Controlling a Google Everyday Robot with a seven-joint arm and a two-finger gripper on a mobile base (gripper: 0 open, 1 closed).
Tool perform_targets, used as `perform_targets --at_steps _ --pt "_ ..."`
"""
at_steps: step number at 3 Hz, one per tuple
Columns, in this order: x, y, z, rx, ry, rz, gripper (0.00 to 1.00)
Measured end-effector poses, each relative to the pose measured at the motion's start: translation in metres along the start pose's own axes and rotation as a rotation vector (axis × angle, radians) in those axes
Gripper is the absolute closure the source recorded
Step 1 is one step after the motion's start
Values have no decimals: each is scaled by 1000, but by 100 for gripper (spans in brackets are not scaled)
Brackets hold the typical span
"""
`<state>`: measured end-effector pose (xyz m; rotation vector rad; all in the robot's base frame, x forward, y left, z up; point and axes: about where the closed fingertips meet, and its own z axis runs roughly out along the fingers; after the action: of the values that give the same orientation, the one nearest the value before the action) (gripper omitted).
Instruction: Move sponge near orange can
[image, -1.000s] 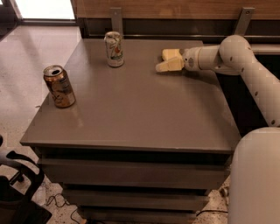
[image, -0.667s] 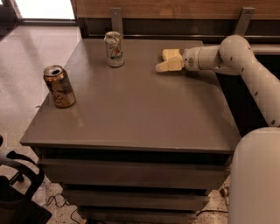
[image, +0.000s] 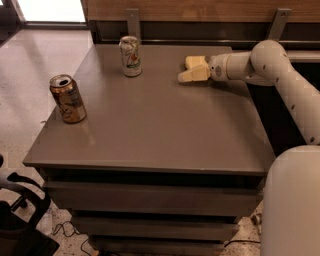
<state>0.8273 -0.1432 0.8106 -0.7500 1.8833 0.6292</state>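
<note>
The pale yellow shape over the grey table (image: 160, 125) at the far right is my gripper's own open fingers; no sponge is in view. My gripper reaches in from the right, low over the table top. The orange can (image: 67, 98) stands upright near the table's left edge, far from the gripper.
A white-and-green drink can (image: 130, 55) stands upright at the far middle of the table, left of the gripper. A wooden wall with metal brackets (image: 133, 22) runs behind the table. My white arm (image: 280, 75) spans the right side. Black chair parts (image: 20, 215) sit at the lower left.
</note>
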Motion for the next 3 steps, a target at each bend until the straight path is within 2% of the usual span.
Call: perform_targets --at_steps 3 --pt "0 0 0 0 0 0 0"
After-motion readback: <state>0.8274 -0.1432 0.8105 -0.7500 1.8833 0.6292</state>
